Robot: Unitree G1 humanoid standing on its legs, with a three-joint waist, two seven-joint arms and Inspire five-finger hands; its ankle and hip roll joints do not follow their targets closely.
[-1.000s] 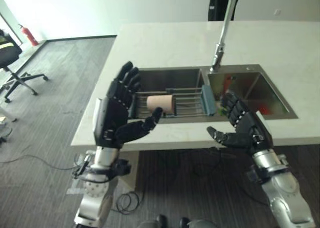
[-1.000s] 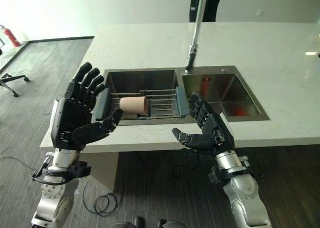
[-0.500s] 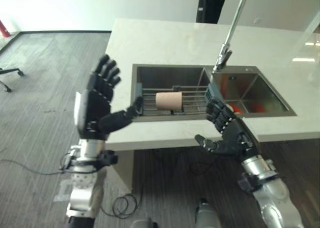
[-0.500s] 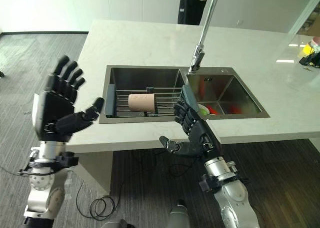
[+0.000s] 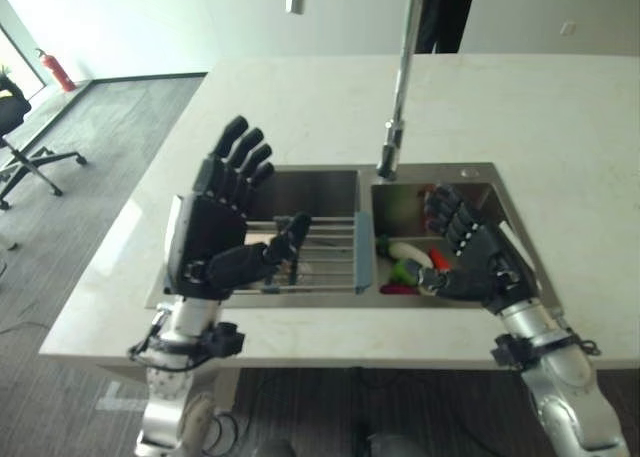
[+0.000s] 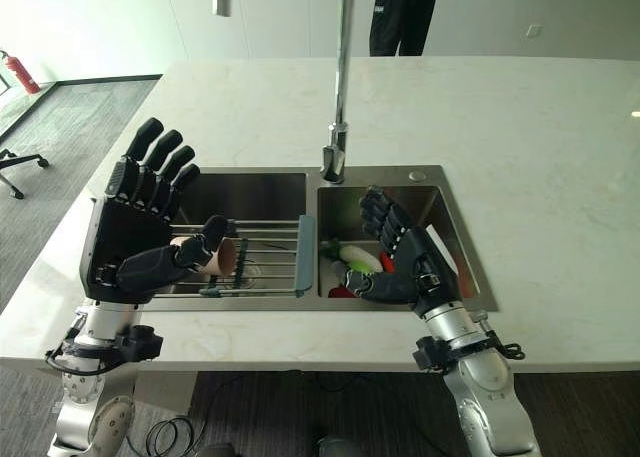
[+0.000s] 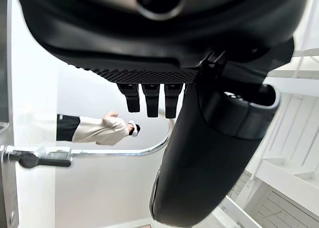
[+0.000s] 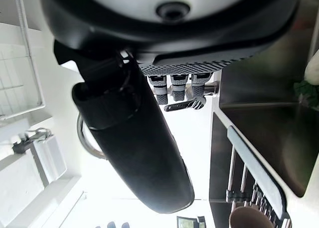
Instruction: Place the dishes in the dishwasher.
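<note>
A tan cup (image 6: 224, 259) lies on its side on a wire rack (image 6: 268, 257) across the left basin of the steel sink (image 6: 262, 169); it also shows as the cup (image 8: 249, 218) in the right wrist view. White, green and red vegetables (image 6: 352, 254) lie in the right basin. My left hand (image 6: 135, 242) is raised above the left basin's front, open, palm toward the rack, its thumb covering part of the cup. My right hand (image 6: 410, 262) hovers open over the front of the right basin, beside the vegetables, holding nothing.
A tall faucet (image 6: 340, 77) rises behind the divider between the basins. The white counter (image 6: 540, 177) spreads wide around the sink. A person (image 6: 400, 17) stands beyond the far edge. An office chair (image 5: 30, 147) and a fire extinguisher (image 5: 58, 70) stand on the floor at left.
The whole view has shifted, and the sink is now closer and more from above. Both hands stay open; my right hand now stands over the right basin instead of before the counter's front edge.
</note>
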